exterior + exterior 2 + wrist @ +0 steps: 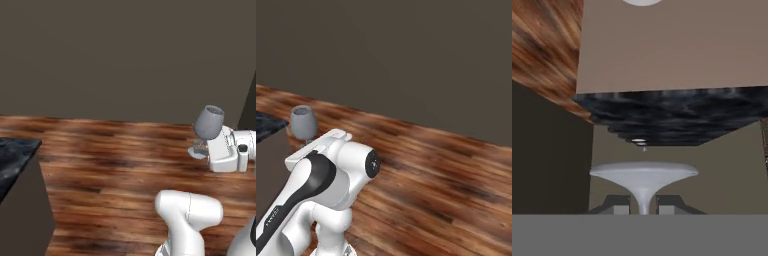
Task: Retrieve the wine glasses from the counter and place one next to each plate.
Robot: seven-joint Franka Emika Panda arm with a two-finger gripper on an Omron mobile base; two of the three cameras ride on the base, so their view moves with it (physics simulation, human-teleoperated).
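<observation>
Left edge of your left base view: a corner of black marble worktop [12, 155] above wooden floor [110, 165]. Right of centre: your gripper [201, 148] is clamped on the stem of a wine glass [209, 122], held upright, bowl above the fingers.

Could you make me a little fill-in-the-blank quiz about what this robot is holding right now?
1. The claw is shut on the thin ____ of the wine glass.
2. The floor below the glass is made of ____.
3. In the left base view, the glass's bowl sits ____ the claw.
4. The marble worktop is coloured ____ with pale veining.

Missing words: stem; wood; above; black
</observation>
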